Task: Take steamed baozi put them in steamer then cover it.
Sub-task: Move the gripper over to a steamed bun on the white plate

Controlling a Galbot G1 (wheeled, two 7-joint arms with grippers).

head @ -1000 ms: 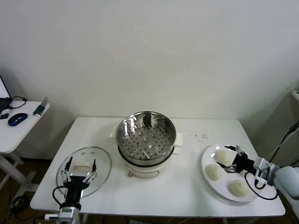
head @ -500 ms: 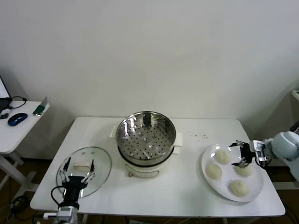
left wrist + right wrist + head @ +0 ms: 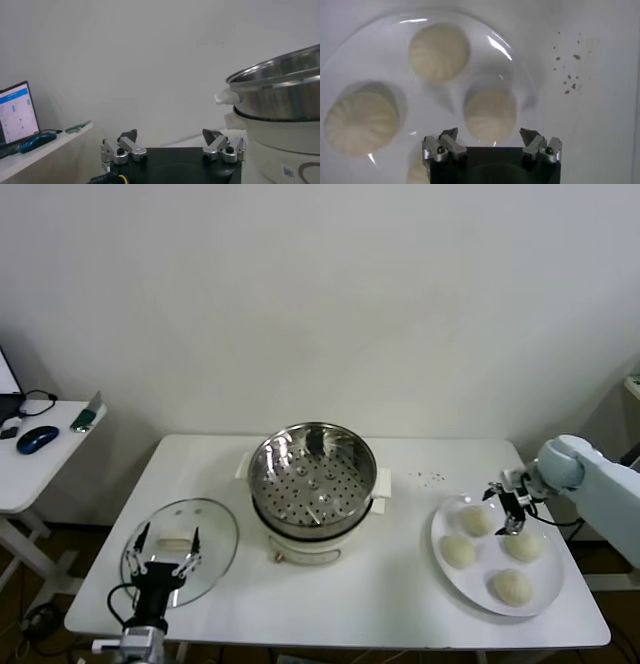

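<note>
Over the white plate (image 3: 447, 581) on my right side hangs the right gripper (image 3: 512, 506), with its fingers spread apart and nothing between them. From its wrist camera I look straight down and see one bun (image 3: 490, 114) sitting right in the gap in front of the fingers. I think I have it lined up there so the fingers can drop on both sides of that bun. All four steamed baozi (image 3: 478, 520) are on the plate, none picked yet. A second ago the gripper was higher up, reaching in from the right side of the table. Now the arm reaches in from the far right and the gripper sits above the far part of the plate.

Near the middle of the table stands the steamer (image 3: 312, 472), open on top, with only its holey bottom showing, ready for buns. I see a few dark crumbs (image 3: 430, 477) on the table between it and the plate.

Down on my left side, the left gripper (image 3: 162, 563) rests over the glass lid (image 3: 215, 529), fingers apart, hardly moved. I guess it waits there to cover the steamer later.
</note>
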